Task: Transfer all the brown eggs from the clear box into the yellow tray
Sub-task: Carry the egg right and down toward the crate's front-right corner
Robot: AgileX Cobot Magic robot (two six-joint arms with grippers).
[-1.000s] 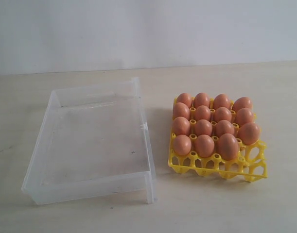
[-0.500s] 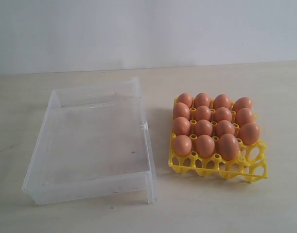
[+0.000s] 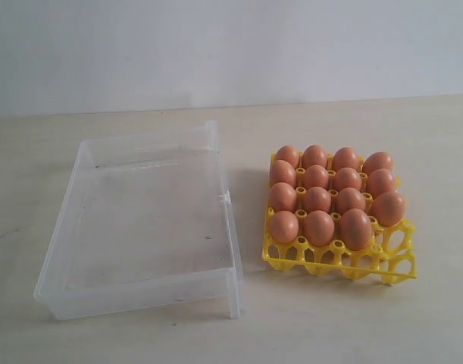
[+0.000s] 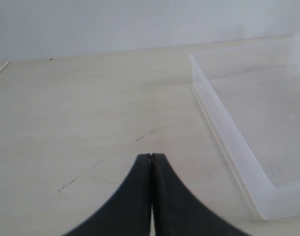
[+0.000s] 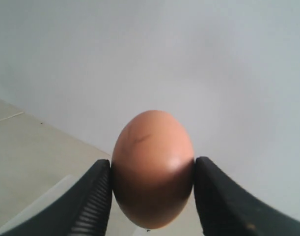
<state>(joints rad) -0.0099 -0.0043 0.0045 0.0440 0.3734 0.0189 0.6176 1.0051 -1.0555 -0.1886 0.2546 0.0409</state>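
Broadly, the pale worktop (image 3: 352, 326) runs back to a plain wall, and no arm shows in the exterior view. The clear box (image 3: 229, 227) lies on the worktop's left half with no egg visible in it. The yellow tray (image 3: 337, 262) sits on the right half, just beside the box's right wall but apart from it. Fifteen brown eggs (image 3: 317, 199) sit in its cups, and the block of eggs has a gap at its front right corner (image 3: 395, 241).

The left gripper (image 4: 151, 157) has its fingers pressed together on nothing and hangs over bare worktop next to the box. The right gripper (image 5: 153, 163) pinches the sixteenth egg (image 5: 152, 191) across its middle, blunt end down. It is held up in the air with only wall behind it, so how high it sits over the tray cannot be told.

By my reading, the step in hand is seating this egg in the bare cup at that corner of the block. To do it well:
- Centre the egg over that cup before descending, since the neighbouring eggs crowd it on two sides.
- Keep the egg upright and come straight down, slowly.
- Spread the fingers only once the shell rests in the cup, and open them gently so neither pad nudges the egg beside it.
- Lift straight up afterwards.
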